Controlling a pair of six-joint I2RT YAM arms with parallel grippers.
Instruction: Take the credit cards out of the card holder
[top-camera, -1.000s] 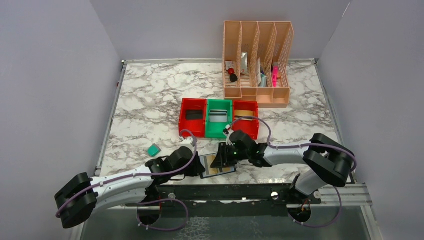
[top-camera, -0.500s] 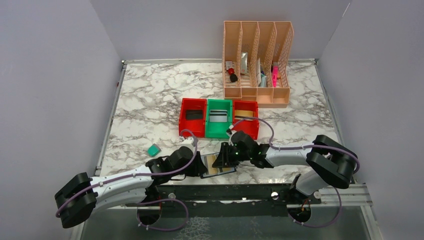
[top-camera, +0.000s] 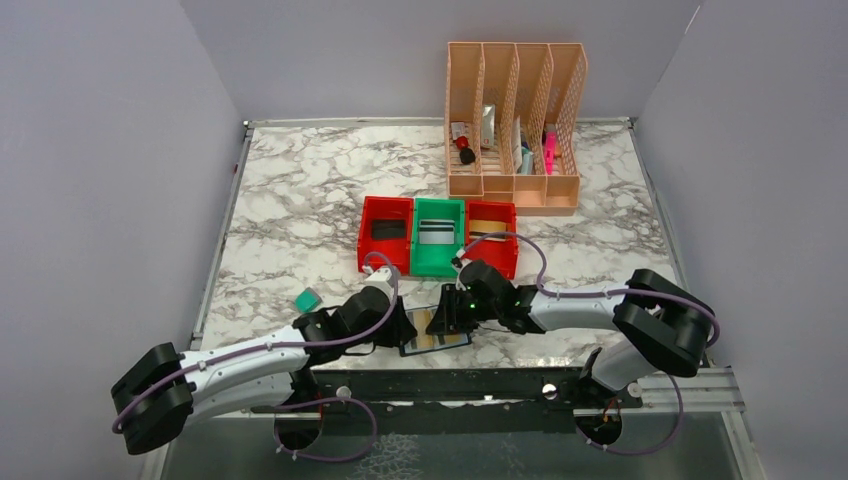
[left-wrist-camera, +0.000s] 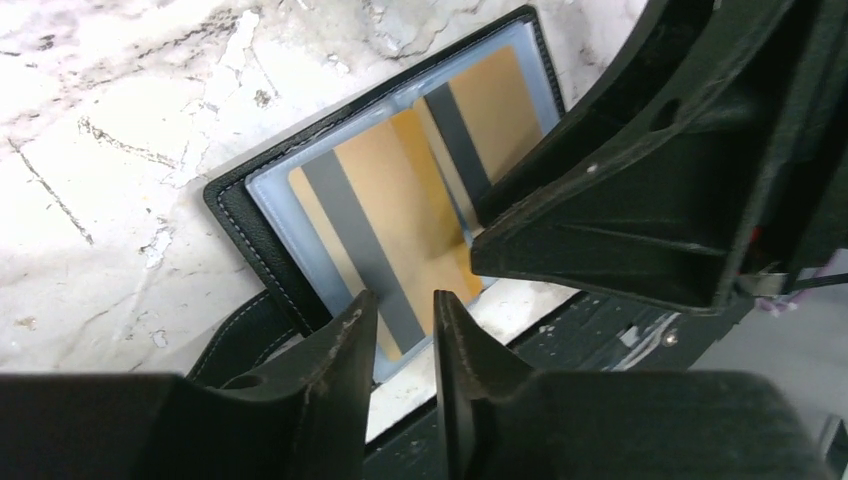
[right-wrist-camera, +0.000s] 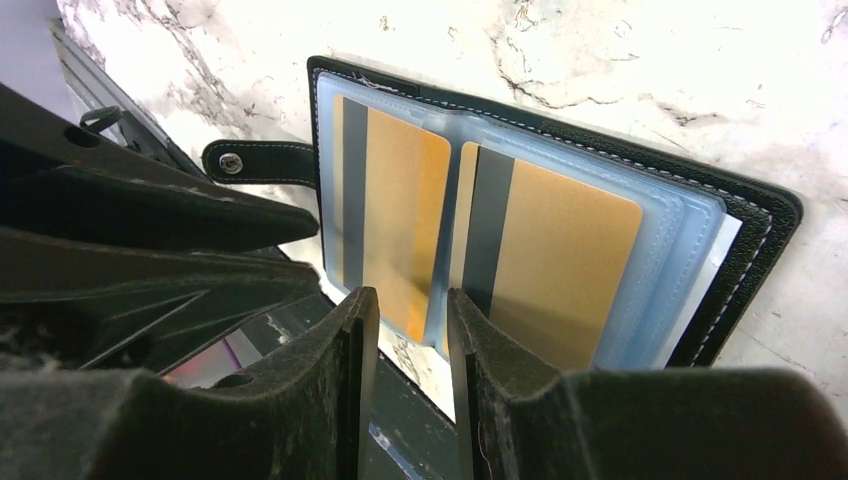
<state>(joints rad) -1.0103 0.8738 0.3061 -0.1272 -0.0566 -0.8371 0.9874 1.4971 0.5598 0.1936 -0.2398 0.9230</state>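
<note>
The black card holder (top-camera: 443, 341) lies open at the table's near edge, strap tab (right-wrist-camera: 258, 160) toward the rail. Its blue-grey clear sleeves hold two gold cards with grey stripes, one (right-wrist-camera: 400, 200) left and one (right-wrist-camera: 565, 255) right in the right wrist view. Both also show in the left wrist view (left-wrist-camera: 385, 205). My left gripper (top-camera: 402, 328) (left-wrist-camera: 402, 300) hovers over the holder's near edge, its fingers a narrow gap apart with nothing between them. My right gripper (top-camera: 447, 320) (right-wrist-camera: 410, 295) is above the sleeves' near edge by the middle fold, also slightly apart and empty.
A red bin (top-camera: 386, 235), a green bin (top-camera: 438, 238) and another red bin (top-camera: 492, 240), each with cards or a dark item, stand just behind the grippers. A peach file rack (top-camera: 515, 125) stands at the back. A small green block (top-camera: 307, 298) lies left. A black rail (top-camera: 450, 385) borders the near edge.
My left gripper has moved up slightly. My right gripper has hardly moved. The holder has barely moved.
</note>
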